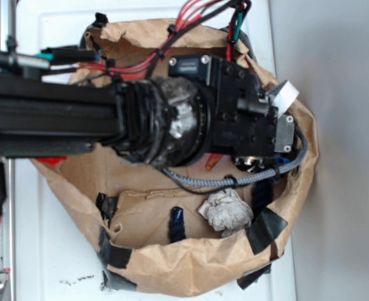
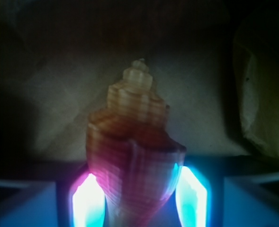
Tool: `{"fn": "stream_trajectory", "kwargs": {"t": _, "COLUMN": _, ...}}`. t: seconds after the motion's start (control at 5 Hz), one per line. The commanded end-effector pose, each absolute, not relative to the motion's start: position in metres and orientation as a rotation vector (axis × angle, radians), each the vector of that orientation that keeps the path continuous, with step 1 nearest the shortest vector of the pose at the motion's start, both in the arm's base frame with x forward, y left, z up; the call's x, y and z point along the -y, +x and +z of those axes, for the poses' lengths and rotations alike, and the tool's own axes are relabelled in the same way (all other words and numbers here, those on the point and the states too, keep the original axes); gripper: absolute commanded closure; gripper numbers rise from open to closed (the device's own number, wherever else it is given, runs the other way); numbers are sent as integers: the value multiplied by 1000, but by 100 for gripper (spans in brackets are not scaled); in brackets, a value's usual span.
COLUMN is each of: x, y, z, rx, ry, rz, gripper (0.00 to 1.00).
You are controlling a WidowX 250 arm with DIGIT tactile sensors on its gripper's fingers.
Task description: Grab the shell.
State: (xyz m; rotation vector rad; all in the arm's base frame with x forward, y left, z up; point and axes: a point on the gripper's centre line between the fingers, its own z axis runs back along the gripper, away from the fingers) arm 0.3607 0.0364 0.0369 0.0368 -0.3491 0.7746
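Observation:
The shell (image 2: 130,142) fills the middle of the wrist view, orange-brown and ridged, its pale spire pointing away from the camera. My gripper (image 2: 137,189) stands around the shell's wide body. Its two glowing pads (image 2: 88,201) press against the shell's left and right sides, so the gripper is shut on the shell. In the exterior view the arm's black wrist (image 1: 234,113) reaches down into a brown paper bag (image 1: 190,263) and hides the fingers. Only a small orange sliver (image 1: 212,161) shows under the wrist there.
A crumpled grey-white paper ball (image 1: 225,210) lies in the bag near its front wall. A small dark blue object (image 1: 176,222) stands next to it. Black tape patches (image 1: 265,229) hold the bag's rim. A grey braided cable (image 1: 234,180) hangs below the wrist.

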Motion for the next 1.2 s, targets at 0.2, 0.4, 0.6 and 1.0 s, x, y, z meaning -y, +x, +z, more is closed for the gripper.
{"fn": "stream_trajectory", "kwargs": {"t": 0.2, "x": -40, "y": 323, "z": 148, "rx": 352, "ry": -107, "rz": 770, "gripper": 100}}
{"fn": "stream_trajectory", "kwargs": {"t": 0.4, "x": -38, "y": 316, "z": 192, "rx": 295, "ry": -68, "rz": 740, "gripper": 100}}
{"fn": "stream_trajectory", "kwargs": {"t": 0.6, "x": -25, "y": 305, "z": 221, "rx": 347, "ry": -44, "rz": 686, "gripper": 100}}
{"fn": "stream_trajectory", "kwargs": {"t": 1.0, "x": -11, "y": 287, "z": 226, "rx": 475, "ry": -12, "rz": 587, "gripper": 32}}
